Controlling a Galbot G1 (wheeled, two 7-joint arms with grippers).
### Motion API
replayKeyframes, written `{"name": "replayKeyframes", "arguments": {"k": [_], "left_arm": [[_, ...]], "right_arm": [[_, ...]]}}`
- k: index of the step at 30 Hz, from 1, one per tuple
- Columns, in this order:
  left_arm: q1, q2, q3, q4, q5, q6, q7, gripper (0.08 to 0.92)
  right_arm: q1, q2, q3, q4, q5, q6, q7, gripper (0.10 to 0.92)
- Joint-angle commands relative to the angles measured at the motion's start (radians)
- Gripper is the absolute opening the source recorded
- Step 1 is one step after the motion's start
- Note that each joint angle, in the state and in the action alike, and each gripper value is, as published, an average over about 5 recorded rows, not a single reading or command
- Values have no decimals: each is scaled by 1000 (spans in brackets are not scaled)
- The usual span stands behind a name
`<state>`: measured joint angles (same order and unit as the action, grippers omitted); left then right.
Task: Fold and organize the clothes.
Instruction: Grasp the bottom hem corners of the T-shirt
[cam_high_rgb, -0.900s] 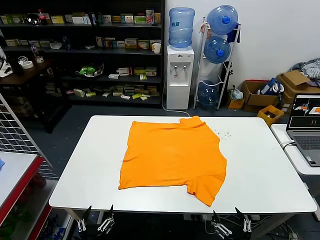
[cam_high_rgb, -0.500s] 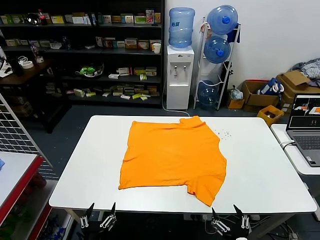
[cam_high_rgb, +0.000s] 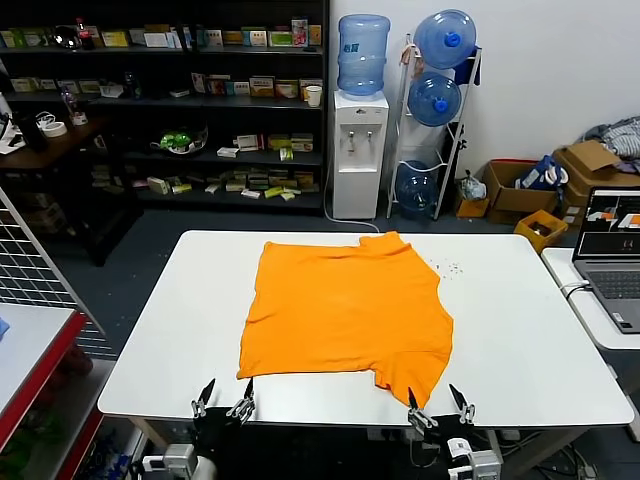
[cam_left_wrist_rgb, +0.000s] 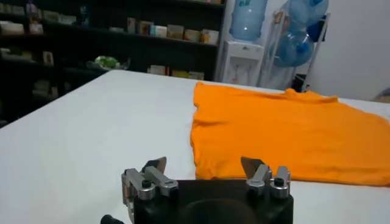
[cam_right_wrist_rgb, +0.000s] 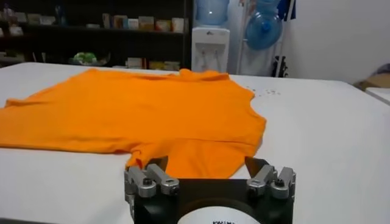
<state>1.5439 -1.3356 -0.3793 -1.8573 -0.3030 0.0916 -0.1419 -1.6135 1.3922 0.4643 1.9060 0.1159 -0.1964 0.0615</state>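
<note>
From the head cam I've got the orange T-shirt (cam_high_rgb: 345, 312) spread flat on the white table (cam_high_rgb: 530, 330), plain side up, so no lettering to read. Left gripper (cam_high_rgb: 223, 400) hovers at the near table edge, just short of the shirt's hem corner; right gripper (cam_high_rgb: 437, 405) sits right beside the near sleeve. Both have their fingers spread apart, nothing held.

Left wrist cam: the shirt's side edge and hem corner (cam_left_wrist_rgb: 204, 170) lie just ahead of the spread fingers, slightly toward the right one. I'd come in low and pinch only the top layers at that corner.

Right wrist cam: sleeve tip (cam_right_wrist_rgb: 141, 159) is right in front of the left finger. I'd grab both points at matching height so the fold stays square. Only writing I see is a partial word on the gripper body, not readable.
</note>
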Motion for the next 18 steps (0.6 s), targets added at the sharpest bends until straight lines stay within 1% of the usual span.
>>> {"name": "replayKeyframes", "arguments": {"k": [1,5,18], "left_arm": [[-110,7,31,85,-12,42,-10,797],[-118,6,36,102,-12,47,-12,707],[-118,1,47,125,-7,59,-18,327]], "right_arm": [[54,18,-19,-53,-11,-35,11,747],[50,16,-17,-59,-10,-38,12,635],[41,7,-9,-57,16,-39,18,262]]}}
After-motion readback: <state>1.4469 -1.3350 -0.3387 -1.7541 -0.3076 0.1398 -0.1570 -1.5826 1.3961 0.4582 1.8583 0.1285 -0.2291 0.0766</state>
